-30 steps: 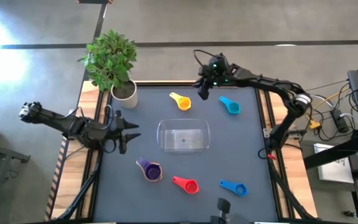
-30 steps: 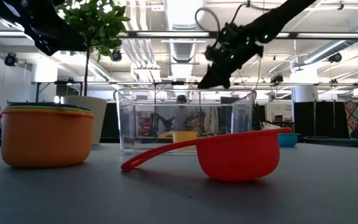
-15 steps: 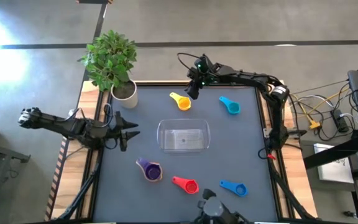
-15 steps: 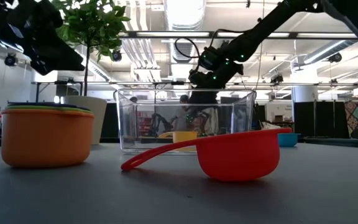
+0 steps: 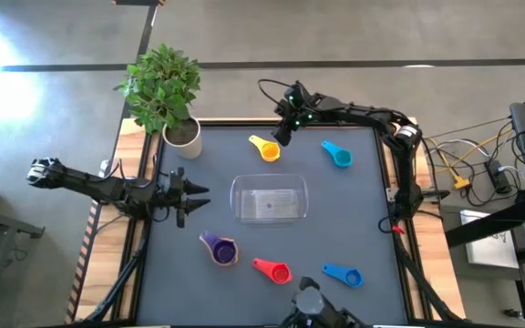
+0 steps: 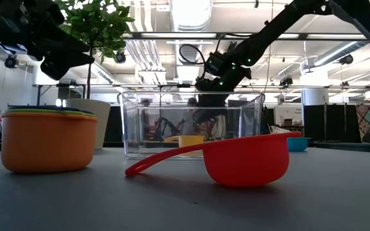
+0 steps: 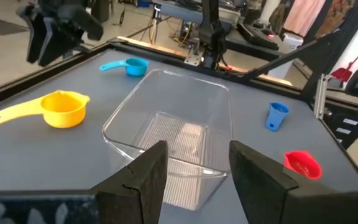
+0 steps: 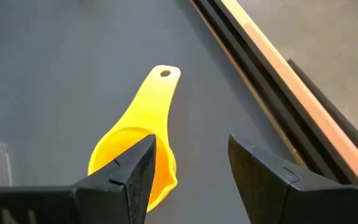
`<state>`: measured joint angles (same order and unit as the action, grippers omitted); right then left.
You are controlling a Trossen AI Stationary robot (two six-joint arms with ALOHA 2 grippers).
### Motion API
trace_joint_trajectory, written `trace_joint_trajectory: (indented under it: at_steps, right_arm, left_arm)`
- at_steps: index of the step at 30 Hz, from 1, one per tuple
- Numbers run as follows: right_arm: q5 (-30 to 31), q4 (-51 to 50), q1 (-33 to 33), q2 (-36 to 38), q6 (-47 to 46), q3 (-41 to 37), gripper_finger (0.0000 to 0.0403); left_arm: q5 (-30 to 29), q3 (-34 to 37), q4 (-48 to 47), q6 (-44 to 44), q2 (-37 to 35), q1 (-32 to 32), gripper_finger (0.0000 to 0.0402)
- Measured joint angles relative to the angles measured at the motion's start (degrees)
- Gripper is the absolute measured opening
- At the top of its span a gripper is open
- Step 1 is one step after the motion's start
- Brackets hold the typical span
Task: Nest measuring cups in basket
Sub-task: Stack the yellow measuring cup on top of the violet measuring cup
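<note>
Yellow cup [image 8: 135, 155] beneath right arm's spread fingers [image 8: 263, 180], seemingly untouched.

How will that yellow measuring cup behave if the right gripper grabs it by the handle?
The yellow cup looks like thin moulded plastic, so probably light and stiff. Its long flat handle lies on the table, so pinching there may tilt the bowl. The surface looks smooth, perhaps slippery. The right gripper hovers open above it.

The high view looks straight down on the whole table [image 5: 354, 219]. The low view sits at tabletop level, facing the far room. Both share the basket [image 5: 269, 199], as does the left wrist view.
</note>
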<state>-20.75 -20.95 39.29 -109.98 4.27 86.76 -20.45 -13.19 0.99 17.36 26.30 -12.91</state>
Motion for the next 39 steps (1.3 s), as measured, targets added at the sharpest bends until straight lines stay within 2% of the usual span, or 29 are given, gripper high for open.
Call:
trace_joint_trajectory:
  at_steps: [7, 12, 39]
  right_arm:
    - [0.4, -0.1, 0.0, -1.2, 0.0, 0.0, 0.0189]
    - [4.3, -0.3, 0.0, -1.5, -1.6, 0.0, 0.0189]
    - [2.6, -5.9, -0.9, -1.7, -3.2, -0.5, 0.0189]
  left_arm:
    - [0.0, 0.0, 0.1, -0.3, 0.2, 0.0, 0.0155]
    - [-0.1, 0.1, 0.1, -0.2, 0.8, 0.0, 0.0155]
    - [0.1, 0.1, 3.0, 2.2, 7.6, 0.0, 0.0155]
